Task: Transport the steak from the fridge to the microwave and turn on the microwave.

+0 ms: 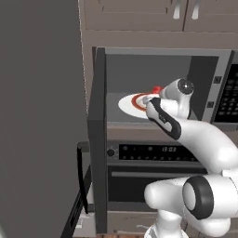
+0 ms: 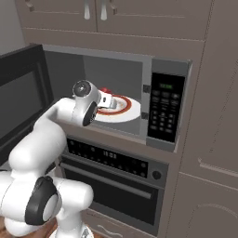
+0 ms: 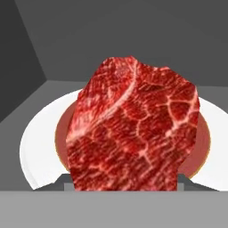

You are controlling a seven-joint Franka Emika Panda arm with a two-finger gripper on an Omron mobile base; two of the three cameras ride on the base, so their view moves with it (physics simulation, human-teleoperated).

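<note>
You are looking at the arm reaching into the open microwave [image 2: 160,69], its door [image 1: 96,139] swinging out to the left. The gripper [image 2: 108,100] is holding the steak [image 3: 133,129] between its fingers, jaws spread fairly wide around the meat. The steak is hanging above the white red-rimmed plate [image 3: 38,151] sitting on the microwave floor; contact with the plate cannot be judged. The keypad [image 2: 163,111] is sitting at the right, the oven [image 2: 116,186] below.

A home kitchen: a built-in microwave [image 2: 160,109] sits above an oven [image 2: 114,183] with a clock display, framed by brown wooden cabinets [image 2: 116,18] with metal handles.
</note>
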